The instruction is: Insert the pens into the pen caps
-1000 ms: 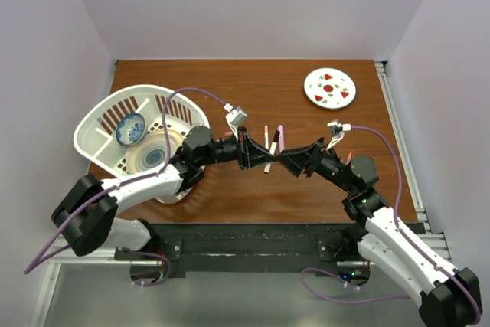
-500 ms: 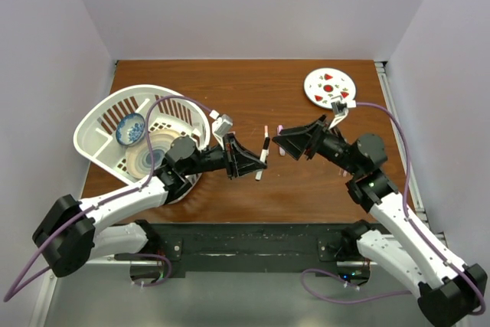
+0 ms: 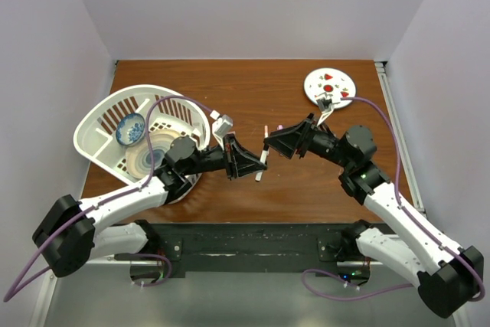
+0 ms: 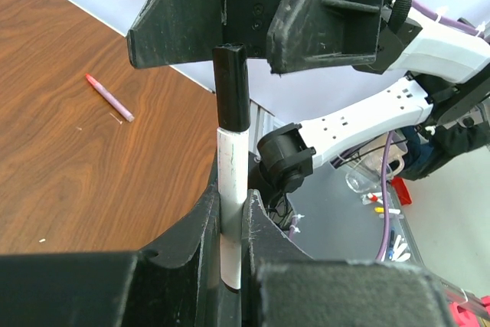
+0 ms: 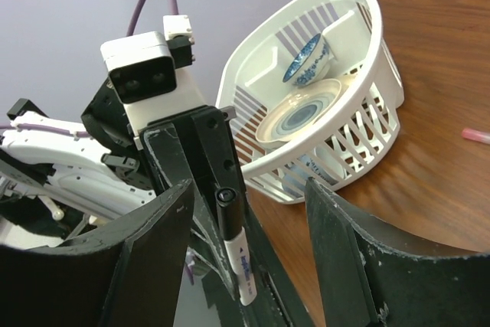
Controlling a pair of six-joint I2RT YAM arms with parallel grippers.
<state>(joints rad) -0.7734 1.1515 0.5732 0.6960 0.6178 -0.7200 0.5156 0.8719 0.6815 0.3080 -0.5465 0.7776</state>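
The right gripper [image 3: 269, 145] has slid left since half a second ago. Its jaws now stand spread either side of the one black cap [image 4: 231, 86] topping the one white pen [image 4: 232, 189], which the left gripper [image 3: 257, 165] pinches above mid-desk. Pink pens lie on the desk [image 3: 230, 82] nearby.

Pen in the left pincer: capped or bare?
Capped. A black cap sits over the free end of the white pen clamped in the left pincer; the right pincer stands open around it.
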